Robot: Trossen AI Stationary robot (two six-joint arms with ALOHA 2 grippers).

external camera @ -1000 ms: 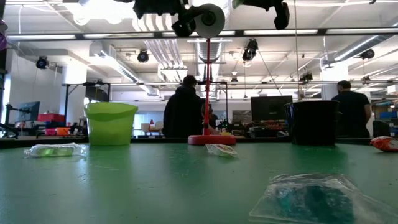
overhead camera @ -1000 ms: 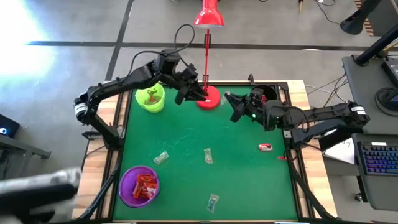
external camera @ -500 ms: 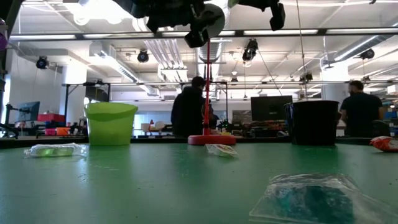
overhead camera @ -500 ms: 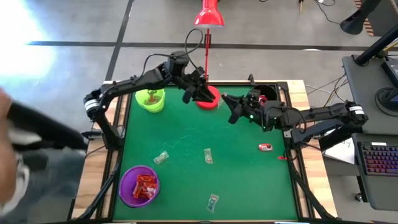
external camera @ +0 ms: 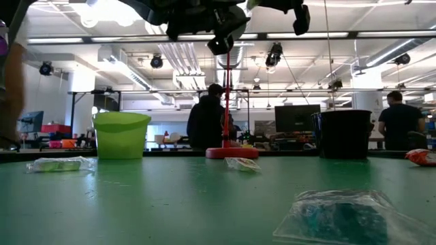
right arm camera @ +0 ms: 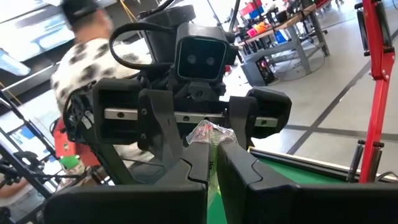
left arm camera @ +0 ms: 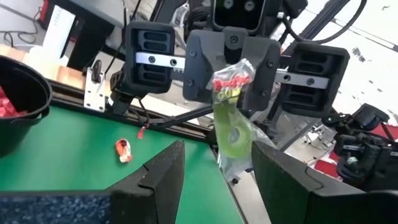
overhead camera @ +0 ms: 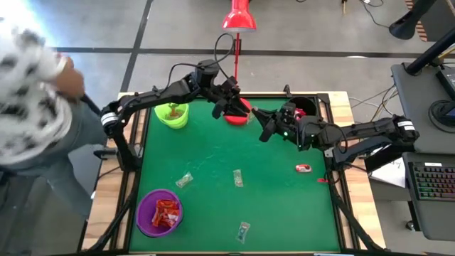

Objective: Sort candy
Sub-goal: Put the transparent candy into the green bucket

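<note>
My right gripper (right arm camera: 212,151) hangs above the table's far middle, shut on one candy (left arm camera: 231,118), a clear greenish wrapper with a red-and-white end. My left gripper (left arm camera: 217,152) faces it from the table's left, close by. It is open, with one finger on each side of the candy's hanging part and no touch that I can see. In the high view the two grippers (overhead camera: 234,108) (overhead camera: 260,119) stand nose to nose near the red lamp's base (overhead camera: 238,115). More candy lies flat on the green mat: clear pieces (overhead camera: 185,180) (overhead camera: 237,178) (overhead camera: 243,230) and a red one (overhead camera: 303,168). My right gripper pinches the candy near its red-and-white end (right arm camera: 210,138) between its two fingers. The fingers lie about level and point toward the table's left. The candy is lifted clear of the table, and its greenish part (left arm camera: 234,140) hangs below the fingers.
A lime-green cup (overhead camera: 172,114) stands at the far left, a black cup (overhead camera: 304,107) at the far right and a purple cup (overhead camera: 159,211) with red candy at the near left. The lamp's pole (overhead camera: 235,67) rises just behind the grippers. A person (overhead camera: 32,85) stands at the table's left side.
My left gripper has gone toward the table's right and somewhat down, closing in on my right gripper and the candy it holds, and has stayed open. A person has come in beside the table's left edge.
</note>
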